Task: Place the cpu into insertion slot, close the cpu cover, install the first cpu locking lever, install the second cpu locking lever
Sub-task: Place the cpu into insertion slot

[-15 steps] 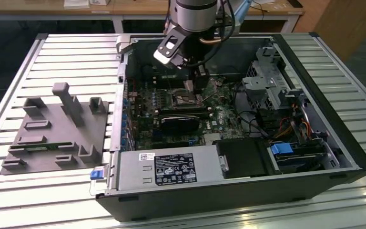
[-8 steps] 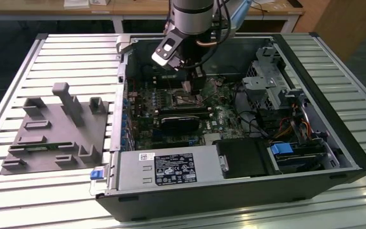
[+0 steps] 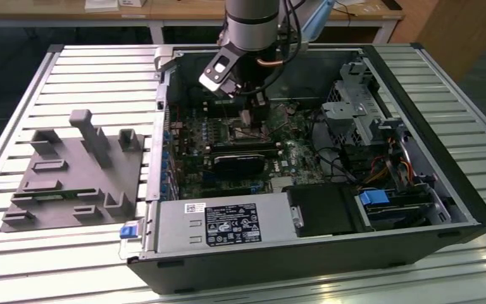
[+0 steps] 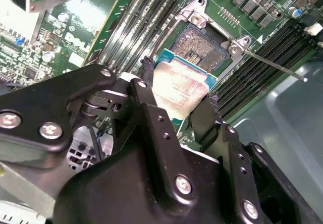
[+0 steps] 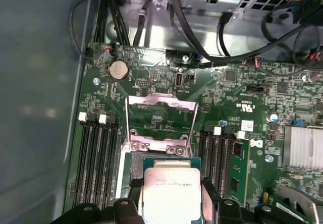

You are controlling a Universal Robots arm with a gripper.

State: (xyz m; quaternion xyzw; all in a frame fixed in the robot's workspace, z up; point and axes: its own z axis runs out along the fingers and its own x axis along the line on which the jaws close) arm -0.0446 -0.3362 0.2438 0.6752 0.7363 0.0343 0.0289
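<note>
The cpu (image 4: 176,95) is held by opposite edges in the clenched claw (image 4: 179,82), just over the slot (image 4: 202,45), seemingly not yet seated. The cover (image 5: 160,102) is raised. Light, stiff and fragile, the cpu is best gripped at its edges.

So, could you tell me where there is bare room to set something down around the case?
Bare slats of the table lie around the grey fixture and on the exterior view's right of the case. Inside it is crowded: the tool holds the cpu close to the insertion slot, memory slots flanking it.
</note>
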